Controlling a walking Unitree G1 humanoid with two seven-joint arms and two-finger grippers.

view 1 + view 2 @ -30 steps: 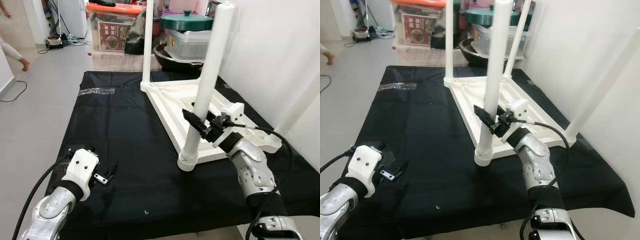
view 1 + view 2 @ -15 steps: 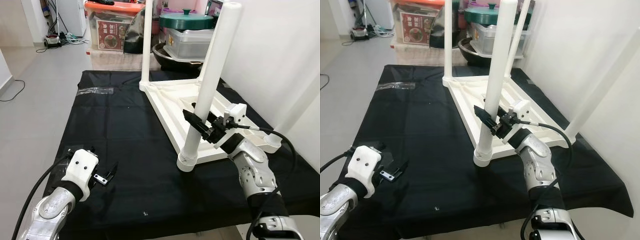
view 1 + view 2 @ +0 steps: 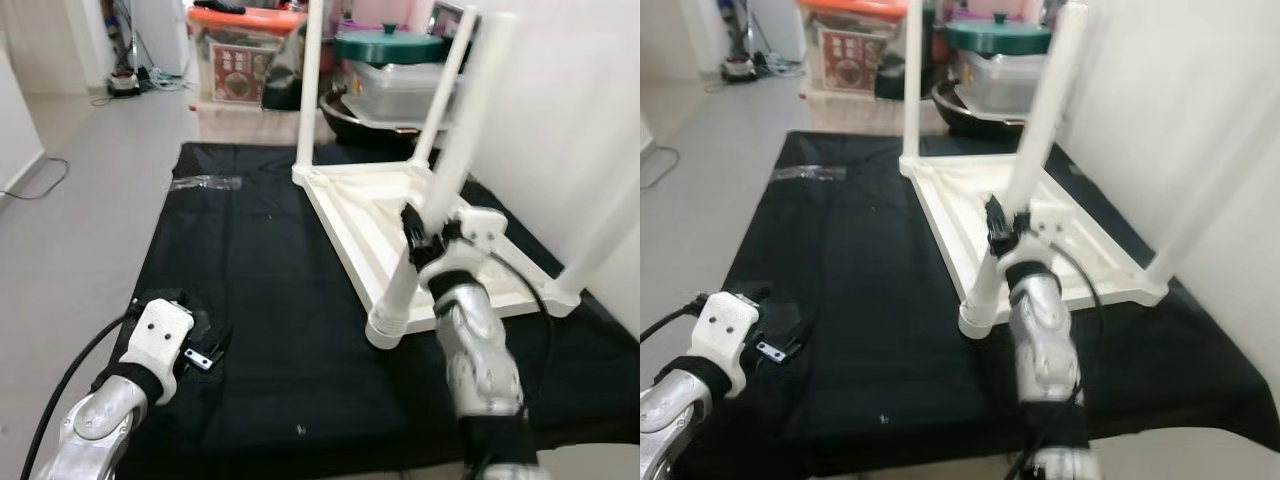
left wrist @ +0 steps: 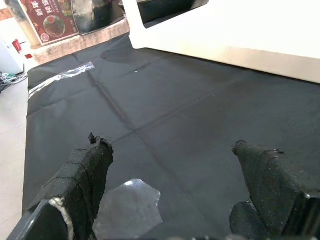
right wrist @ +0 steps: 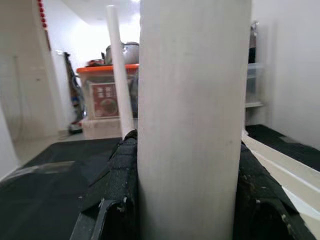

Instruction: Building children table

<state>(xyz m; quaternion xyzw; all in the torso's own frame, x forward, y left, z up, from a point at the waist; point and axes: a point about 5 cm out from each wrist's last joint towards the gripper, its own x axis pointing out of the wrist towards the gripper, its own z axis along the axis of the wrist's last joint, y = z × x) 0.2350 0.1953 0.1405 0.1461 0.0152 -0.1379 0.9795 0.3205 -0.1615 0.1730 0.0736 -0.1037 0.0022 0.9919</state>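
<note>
On the black cloth [image 3: 270, 290] spread over a raised work surface lies the white children's table [image 3: 400, 215], turned upside down, its flat top against the cloth on the robot's right side. Four white legs stand up from it: the near leg [image 3: 440, 215] at the closest corner, a far leg [image 3: 310, 90] at the back left corner, a slanting leg [image 3: 445, 85] at the back right, and a fourth leg [image 3: 600, 235] at the right corner near the wall.

The right hand [image 3: 425, 240] is clenched on the near leg partway up, one black finger on each side of the tube; in the right wrist view the leg [image 5: 192, 115] stands between the two fingers [image 5: 117, 185], touching both. A round collar at the foot of this leg sits at the table's corner.

The left hand [image 4: 170, 195] hovers low over the cloth, well apart from the table, on the robot's left. Its two fingers [image 4: 82, 177] are spread wide with nothing between them. Just beneath it lies one small clear plastic scrap [image 4: 130, 207]. A second clear plastic bag [image 3: 205, 183] lies on the far left part of the cloth.

Beyond the cloth stand one clear storage box with an orange lid [image 3: 245, 55], bearing a red label whose writing is too small to read, and one grey container with a dark green lid [image 3: 390, 65].
</note>
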